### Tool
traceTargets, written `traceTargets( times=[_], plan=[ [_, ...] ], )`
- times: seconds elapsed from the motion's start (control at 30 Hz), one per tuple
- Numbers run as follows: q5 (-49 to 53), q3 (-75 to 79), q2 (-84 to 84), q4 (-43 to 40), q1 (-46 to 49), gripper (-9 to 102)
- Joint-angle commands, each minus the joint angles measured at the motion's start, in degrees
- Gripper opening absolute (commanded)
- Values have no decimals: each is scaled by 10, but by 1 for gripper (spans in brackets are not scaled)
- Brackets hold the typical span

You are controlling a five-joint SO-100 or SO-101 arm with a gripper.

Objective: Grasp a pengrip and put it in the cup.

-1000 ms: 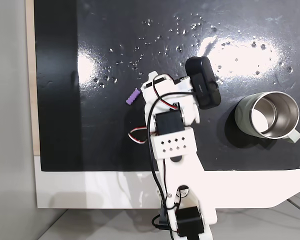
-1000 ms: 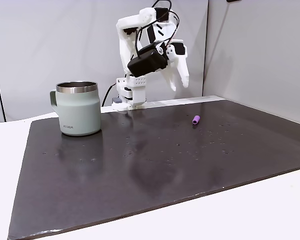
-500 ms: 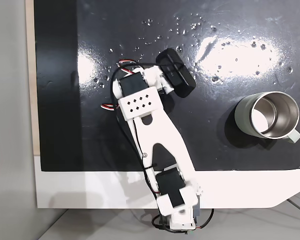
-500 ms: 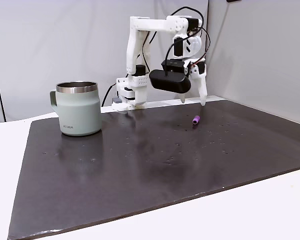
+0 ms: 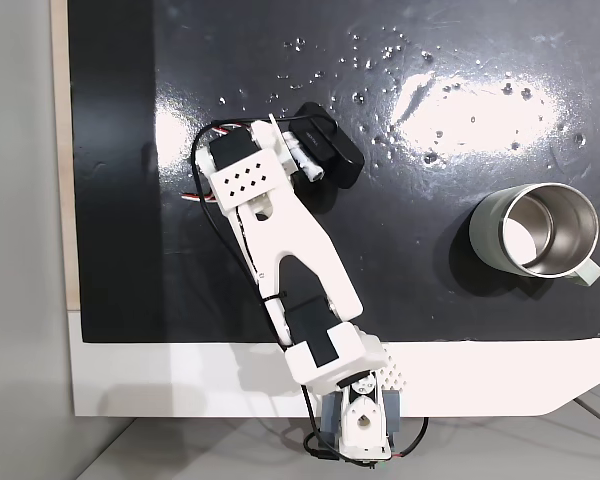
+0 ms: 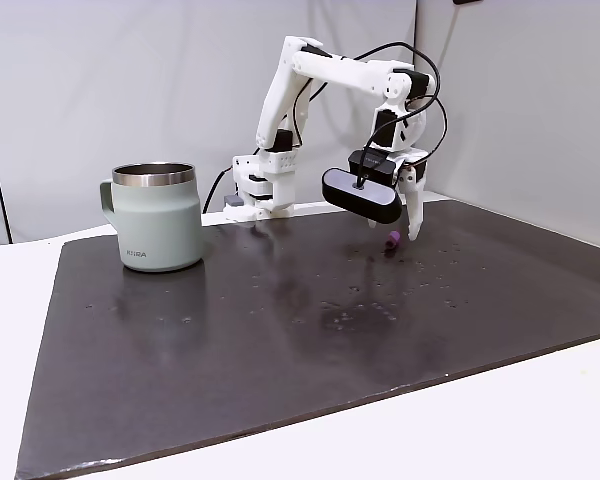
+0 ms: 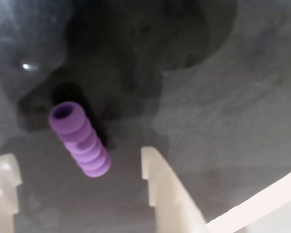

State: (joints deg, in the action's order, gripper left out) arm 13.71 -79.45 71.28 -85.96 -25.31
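The lilac ribbed pengrip (image 7: 80,140) lies on the black mat, its lower end between my two white fingertips in the wrist view. My gripper (image 7: 75,158) is open and straddles it without touching. From the side, the gripper (image 6: 392,232) hangs low over the pengrip (image 6: 391,240) at the mat's far right. In the top-down fixed view the arm (image 5: 280,240) covers the pengrip. The grey-green cup (image 5: 535,232) with its steel inside stands upright and empty at the right, far from the gripper, and appears at the left in the side view as cup (image 6: 158,230).
A glossy black mat (image 5: 460,120) covers the white table (image 5: 180,380) and carries scattered water drops (image 5: 380,50). The arm's base (image 6: 262,190) sits at the mat's far edge in the side view. A grey wall (image 6: 520,100) stands behind the gripper.
The arm swung left in the top-down view, stretched out and came down, so the open gripper went from high above the mat to straddling the pengrip. Cup and pengrip stayed put.
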Motion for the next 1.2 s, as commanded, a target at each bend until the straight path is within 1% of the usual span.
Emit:
traceTargets(
  times=[0.0,0.27,0.63,0.83,1.0,1.17],
  plan=[
    [6,29,-3,5,0,25],
    [14,29,-23,27,-14,21],
    [27,-4,-25,76,-22,4],
    [34,-21,-19,92,-15,0],
    [34,-18,-3,87,-12,0],
    [28,16,41,35,-11,0]
  ],
)
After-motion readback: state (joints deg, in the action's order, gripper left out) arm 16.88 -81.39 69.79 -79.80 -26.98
